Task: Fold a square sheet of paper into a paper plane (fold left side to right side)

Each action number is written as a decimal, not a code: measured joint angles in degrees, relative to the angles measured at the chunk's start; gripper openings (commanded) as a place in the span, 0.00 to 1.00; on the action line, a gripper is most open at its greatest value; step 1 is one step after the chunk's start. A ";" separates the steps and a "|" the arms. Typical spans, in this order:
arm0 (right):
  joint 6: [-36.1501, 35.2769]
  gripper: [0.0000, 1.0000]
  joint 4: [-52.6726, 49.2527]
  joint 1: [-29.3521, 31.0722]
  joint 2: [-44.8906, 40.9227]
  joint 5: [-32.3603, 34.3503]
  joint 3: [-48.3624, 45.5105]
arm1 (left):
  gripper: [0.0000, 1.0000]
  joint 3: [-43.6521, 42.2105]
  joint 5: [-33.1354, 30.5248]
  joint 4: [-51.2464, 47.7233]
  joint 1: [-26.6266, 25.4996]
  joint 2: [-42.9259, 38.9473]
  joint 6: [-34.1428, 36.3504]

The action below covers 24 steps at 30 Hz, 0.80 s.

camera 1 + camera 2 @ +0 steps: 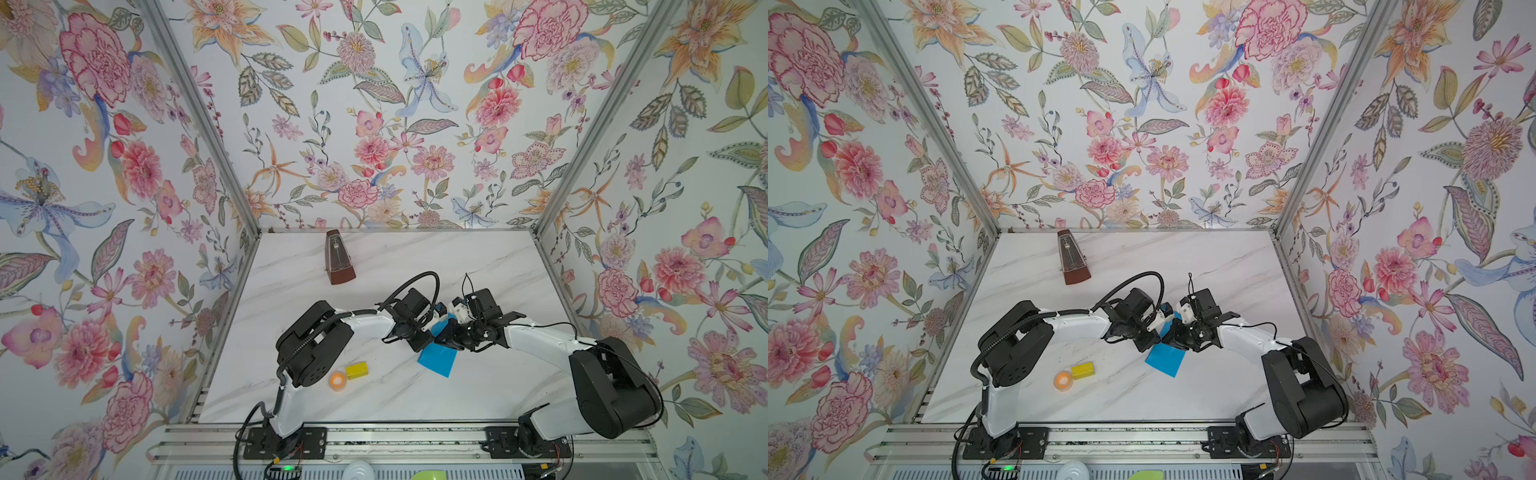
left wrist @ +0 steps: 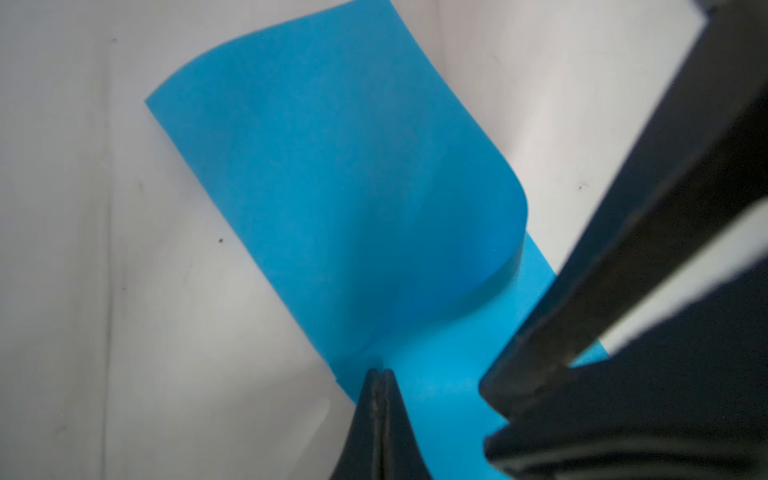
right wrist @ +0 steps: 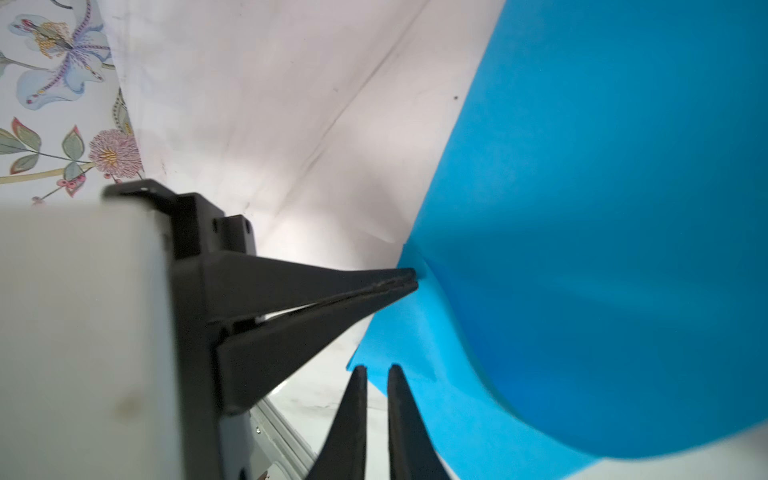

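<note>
Left gripper pinches the square sheet of paper, curling it over for the fold, right gripper waiting beside it, slightly apart.

Paper sheet centred on table, metronome behind, block beside tape roll front-left

The sheet of paper is thin, smooth, matt blue paper. The tabletop looks like polished white marble with grey veins and a soft sheen. The fingers of the left end effector and the right end effector are matt black plastic, slightly rough along their edges. The metronome is glossy brown, wood-like. The yellow block looks matt, the orange tape roll shiny. The wallpaper is printed and matt; the frame posts are brushed metal
</note>
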 measured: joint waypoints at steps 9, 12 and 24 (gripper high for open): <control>-3.39 0.12 -2.03 0.00 3.32 -1.60 0.00 | 0.00 -0.04 0.42 0.00 0.00 0.00 2.51; -4.04 0.12 -2.10 0.00 4.96 -1.57 0.00 | 0.00 -0.04 0.39 -0.02 0.00 0.02 2.95; -5.03 0.11 -0.83 -0.02 6.32 -2.12 -1.07 | 0.04 -0.11 0.11 0.04 0.39 -0.09 3.26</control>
